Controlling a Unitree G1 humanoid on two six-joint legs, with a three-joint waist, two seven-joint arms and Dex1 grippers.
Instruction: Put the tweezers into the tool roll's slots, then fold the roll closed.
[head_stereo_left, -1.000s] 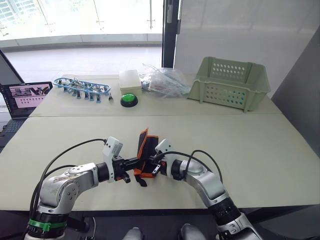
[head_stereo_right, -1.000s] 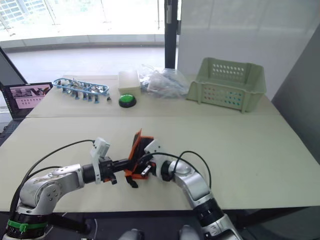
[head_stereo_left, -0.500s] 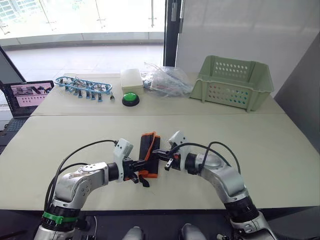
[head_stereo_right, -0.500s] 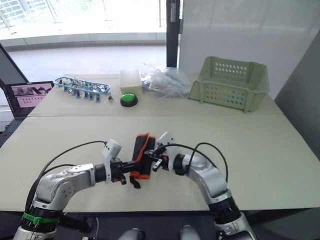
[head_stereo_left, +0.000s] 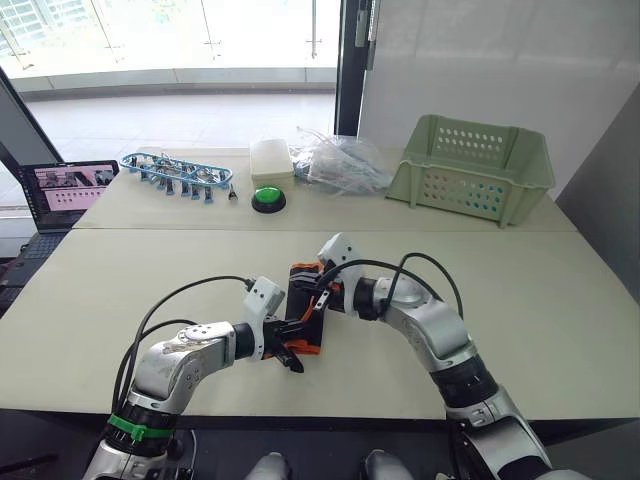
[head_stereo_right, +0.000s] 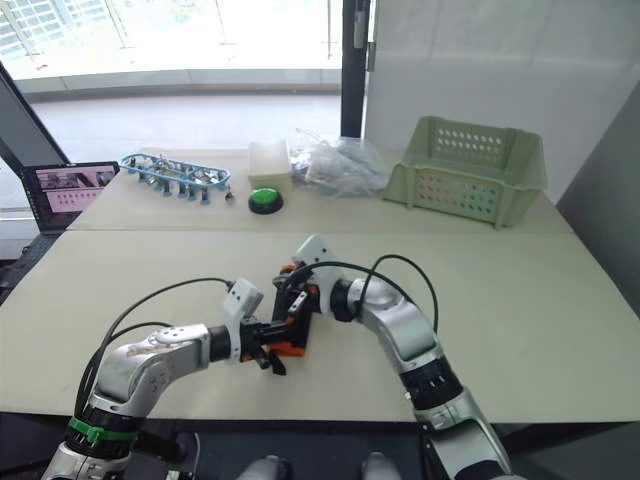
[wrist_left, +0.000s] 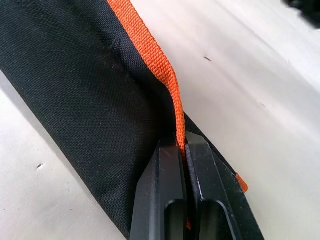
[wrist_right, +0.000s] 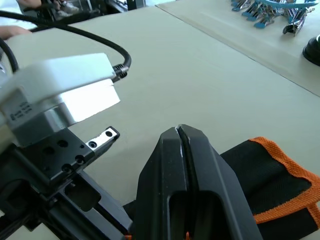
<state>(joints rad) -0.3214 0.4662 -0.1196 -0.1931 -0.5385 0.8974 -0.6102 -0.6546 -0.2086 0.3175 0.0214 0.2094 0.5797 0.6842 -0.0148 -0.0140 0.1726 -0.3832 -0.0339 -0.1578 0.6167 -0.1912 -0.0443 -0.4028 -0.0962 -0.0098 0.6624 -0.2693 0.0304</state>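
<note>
Left gripper (wrist_left: 181, 150), nearest the robot: its two black fingers are pinched together on the bright orange woven edging of the tool roll (head_stereo_left: 303, 300), a flat black coarse-weave fabric pouch lying on the pale matte table (head_stereo_left: 560, 330). The right gripper (wrist_right: 181, 134), fingers pressed shut, sits directly over the roll from its far side, just beyond the left gripper's tips; whether it holds fabric cannot be told. A second ago the roll stood tilted upright between the two grippers; it now lies lower and more compact beneath them, which suggests the closing fold is nearly complete. No tweezers are visible, presumably inside. Well beyond the grippers: a round green push button (head_stereo_left: 267, 198), a blue rack of metal clips (head_stereo_left: 175, 172), crumpled clear plastic bags (head_stereo_left: 340, 165), and a pale green perforated plastic basket (head_stereo_left: 480, 170).
</note>
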